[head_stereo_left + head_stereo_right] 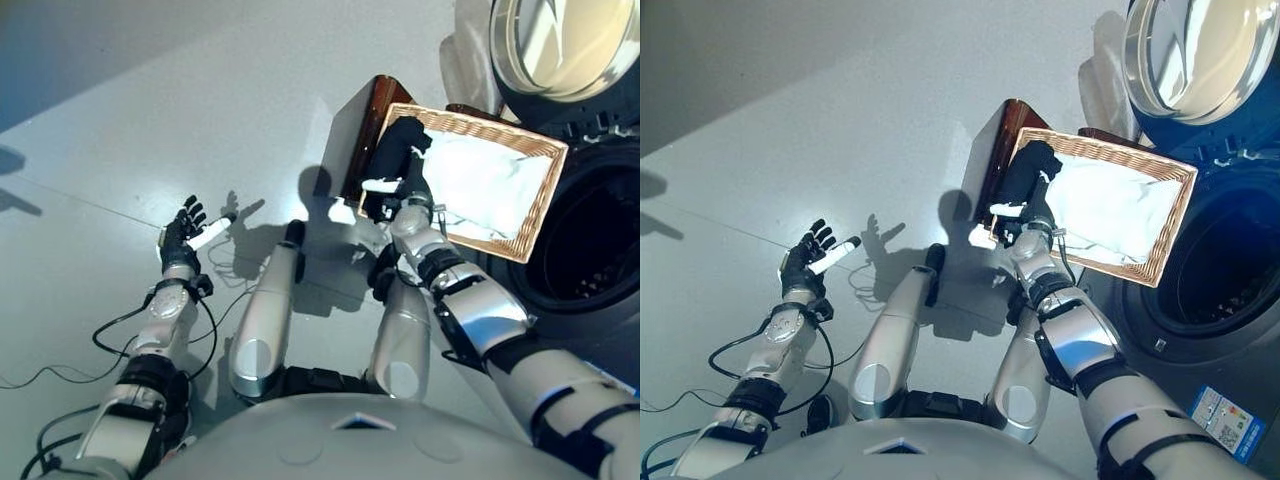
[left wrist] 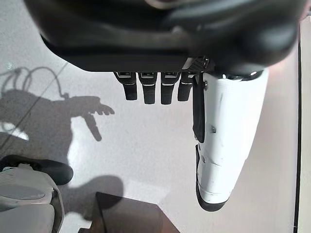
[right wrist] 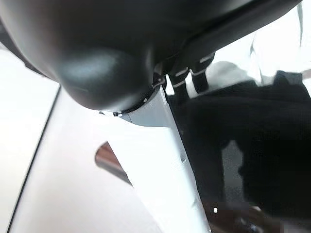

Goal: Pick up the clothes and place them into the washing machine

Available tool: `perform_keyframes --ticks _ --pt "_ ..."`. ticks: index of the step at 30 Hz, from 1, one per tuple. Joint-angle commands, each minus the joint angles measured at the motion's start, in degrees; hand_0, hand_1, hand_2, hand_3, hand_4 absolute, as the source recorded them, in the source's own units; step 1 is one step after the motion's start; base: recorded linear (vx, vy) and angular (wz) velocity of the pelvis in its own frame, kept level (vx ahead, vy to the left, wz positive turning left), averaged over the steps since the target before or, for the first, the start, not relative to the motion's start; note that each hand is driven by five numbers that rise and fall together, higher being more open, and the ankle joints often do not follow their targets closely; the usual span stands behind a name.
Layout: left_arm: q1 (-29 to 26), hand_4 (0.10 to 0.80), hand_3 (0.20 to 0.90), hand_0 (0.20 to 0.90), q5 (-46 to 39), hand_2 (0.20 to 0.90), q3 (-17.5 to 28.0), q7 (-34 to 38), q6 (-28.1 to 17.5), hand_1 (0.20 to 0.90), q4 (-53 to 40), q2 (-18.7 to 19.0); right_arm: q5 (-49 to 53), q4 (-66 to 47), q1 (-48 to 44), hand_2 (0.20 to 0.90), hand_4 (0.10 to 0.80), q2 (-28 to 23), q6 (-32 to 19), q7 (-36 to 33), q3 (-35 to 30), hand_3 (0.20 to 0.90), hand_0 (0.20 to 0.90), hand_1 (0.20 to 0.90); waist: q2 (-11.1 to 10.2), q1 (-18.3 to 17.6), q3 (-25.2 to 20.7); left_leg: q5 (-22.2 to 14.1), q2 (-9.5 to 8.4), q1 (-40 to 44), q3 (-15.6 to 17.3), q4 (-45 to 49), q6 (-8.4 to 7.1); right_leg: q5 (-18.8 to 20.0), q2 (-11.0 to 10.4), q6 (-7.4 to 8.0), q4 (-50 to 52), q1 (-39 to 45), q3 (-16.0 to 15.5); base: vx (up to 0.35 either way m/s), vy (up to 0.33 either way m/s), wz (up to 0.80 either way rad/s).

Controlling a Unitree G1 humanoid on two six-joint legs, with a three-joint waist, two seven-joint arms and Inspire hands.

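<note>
The shallow wicker basket (image 1: 541, 214) rests on the low dark brown box (image 1: 358, 128) beside the washing machine (image 1: 590, 255). It holds a white cloth (image 1: 480, 178) and a dark cloth (image 1: 398, 145) at its near left end. My right hand (image 1: 398, 198) is at the basket's near left corner, against the dark cloth, with its white thumb over the rim. In the right wrist view the dark cloth (image 3: 252, 145) lies just past the hand. My left hand (image 1: 183, 236) is open and empty above the floor at the left; its straight fingers (image 2: 146, 88) show in the left wrist view.
The machine's round door (image 1: 560, 45) stands open above the dark drum opening, just right of the basket. The grey floor (image 1: 150, 120) stretches left and ahead of the box. A corner of the box (image 2: 126, 216) shows in the left wrist view.
</note>
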Motion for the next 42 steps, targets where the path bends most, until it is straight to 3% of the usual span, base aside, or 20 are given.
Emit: perform_keyframes --ticks 1,19,24,25,31,37,42 --pt "1.6 0.8 0.9 0.9 0.7 0.9 0.2 -0.1 -2.6 0.9 -5.3 3.7 -2.5 2.2 -2.9 0.2 0.3 1.4 0.2 3.2 2.0 0.2 0.2 0.2 2.7 2.0 -0.4 -2.3 -1.08 2.7 1.6 -1.4 -0.19 -5.2 1.1 -1.11 5.9 1.5 0.4 0.0 0.0 0.0" --pt "2.2 0.8 0.9 0.9 1.3 0.9 -1.4 -2.5 -2.5 0.9 -6.2 4.8 -3.5 6.4 -2.7 0.2 0.3 -0.7 0.8 3.1 -1.1 0.2 0.2 0.2 3.6 3.1 -1.5 -1.7 -1.69 3.8 1.1 -2.5 0.09 -4.8 0.7 -0.93 5.3 2.7 0.1 -0.005 0.002 0.01" --pt "1.8 0.8 0.9 0.9 1.6 0.9 -1.0 -2.6 -2.3 0.9 -4.5 4.3 0.9 3.1 0.3 0.2 0.3 -1.3 -2.1 3.2 -3.0 0.2 0.2 0.2 2.1 2.4 -1.9 -0.4 -1.2 7.2 1.0 -6.7 -0.19 -2.6 1.1 -0.7 0.6 6.2 0.0 -0.012 -0.002 0.0" --pt "1.3 0.8 0.9 0.9 1.4 0.9 -0.3 -2.4 -2.4 0.9 -3.5 4.0 2.7 -0.6 2.3 0.2 0.3 -1.2 -4.1 3.8 -2.7 0.2 0.2 0.2 1.0 1.7 -2.0 2.4 -1.19 7.9 1.2 -9.5 -0.16 -0.2 1.4 -1.26 -2.4 7.2 -0.4 -0.067 -0.009 0.02" --pt "1.1 0.8 0.9 0.9 1.4 0.9 2.2 -1.6 -2.3 0.9 -0.6 2.4 11.4 -12.2 9.6 0.2 0.3 -2.5 -8.5 7.5 -3.8 0.2 0.2 0.2 -2.3 -0.5 -2.6 5.7 -0.91 13.2 1.8 -17.4 -0.62 3.3 2.3 -1.01 -11.3 12.4 0.0 0.007 -0.018 -0.03" --pt "2.3 0.8 0.9 0.9 -0.4 0.9 3.7 -2.4 -2.0 0.9 -0.9 1.4 18.7 -16.9 13.5 0.2 0.3 -2.6 -10.9 10.4 -5.9 0.2 0.2 0.2 -3.5 -1.4 -3.2 8.1 -0.52 17.2 2.3 -22.9 -0.87 6.1 3.1 -0.46 -17.2 15.9 0.5 0.032 -0.02 -0.15" --pt "2.7 0.8 0.9 0.9 -1.7 0.9 4.3 -3.5 -2.4 0.9 0.9 -1.0 26.7 -17.7 18.1 0.2 0.3 -2.5 -13.3 13.8 -9.2 0.2 0.2 0.2 -4.8 -2.1 -6.2 11.4 0.68 23.0 2.7 -31.0 -1.69 9.1 3.9 0.45 -24.7 21.1 0.1 0.1 -0.025 -0.12"
